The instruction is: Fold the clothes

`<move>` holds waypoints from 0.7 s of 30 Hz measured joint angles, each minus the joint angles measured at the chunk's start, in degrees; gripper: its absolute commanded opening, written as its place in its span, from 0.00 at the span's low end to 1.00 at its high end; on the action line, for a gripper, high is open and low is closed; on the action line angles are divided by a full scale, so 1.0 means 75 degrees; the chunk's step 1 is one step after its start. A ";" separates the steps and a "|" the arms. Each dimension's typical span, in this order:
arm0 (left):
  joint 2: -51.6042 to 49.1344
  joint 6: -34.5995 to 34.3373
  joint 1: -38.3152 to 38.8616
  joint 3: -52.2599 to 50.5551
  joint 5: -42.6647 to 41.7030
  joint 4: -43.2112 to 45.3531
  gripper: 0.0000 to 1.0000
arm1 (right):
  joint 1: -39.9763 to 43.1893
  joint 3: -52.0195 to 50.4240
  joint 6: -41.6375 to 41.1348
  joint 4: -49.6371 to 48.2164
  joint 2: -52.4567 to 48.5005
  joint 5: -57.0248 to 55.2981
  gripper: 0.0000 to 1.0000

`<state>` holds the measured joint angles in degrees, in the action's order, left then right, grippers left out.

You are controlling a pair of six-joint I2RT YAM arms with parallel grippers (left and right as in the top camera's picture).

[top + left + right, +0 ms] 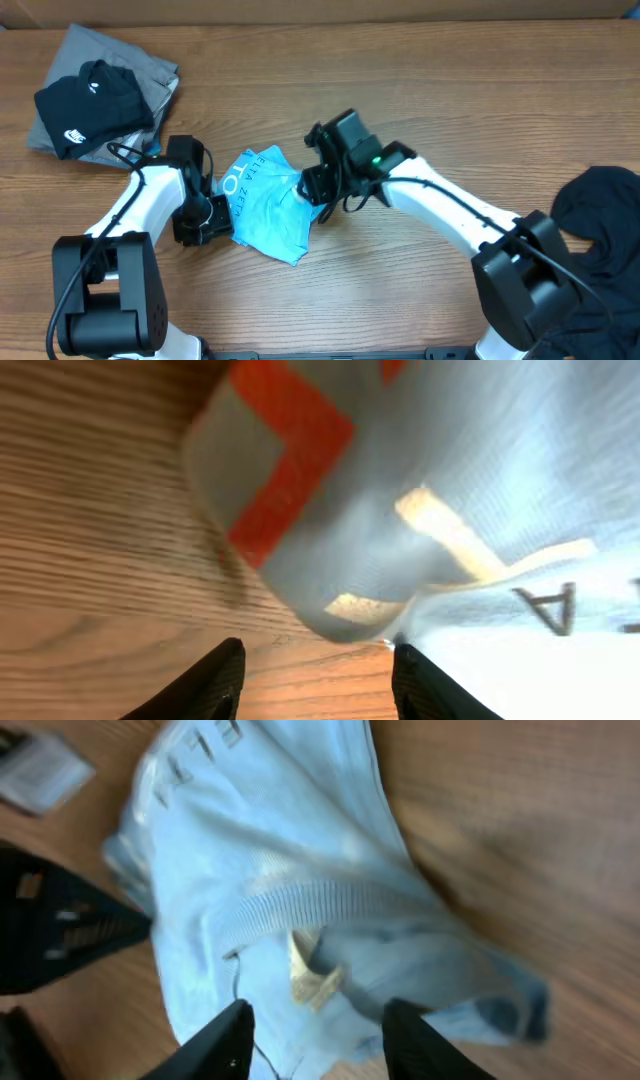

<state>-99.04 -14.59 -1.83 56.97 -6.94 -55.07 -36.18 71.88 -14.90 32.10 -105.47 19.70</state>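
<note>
Black fingers of the left gripper (315, 652) stood apart, empty, just short of the light blue T-shirt (265, 205). The right gripper (315, 1015) hung spread over its ribbed collar (300, 905). That shirt lay bunched mid-surface (450, 100). At ten o'clock a black T-shirt (90, 105) sat on a grey garment (150, 70); at four o'clock lay more black cloth (600, 215).

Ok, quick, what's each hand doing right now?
Left hand: open, empty, at the blue shirt edge.
Right hand: open over the shirt, gripping nothing.
</note>
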 measured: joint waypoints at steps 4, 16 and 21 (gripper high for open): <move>-0.0055 0.0064 -0.0274 0.0801 -0.0087 -0.0667 0.65 | -0.0079 -0.0204 -0.0248 -0.0262 -0.0035 -0.0329 0.62; -0.0055 0.0740 -0.0411 0.1137 -0.0221 0.0379 0.61 | -0.0064 -0.0443 -0.0495 0.0082 -0.0262 -0.0548 0.07; -0.0055 0.1116 -0.0411 0.1102 -0.0221 0.0405 0.54 | 0.0041 -0.0469 -0.0536 0.1253 -0.0262 -0.0562 0.50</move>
<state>-99.46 -6.22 -4.91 65.23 -8.60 -52.03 -35.88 68.36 -18.92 41.50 -107.44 15.49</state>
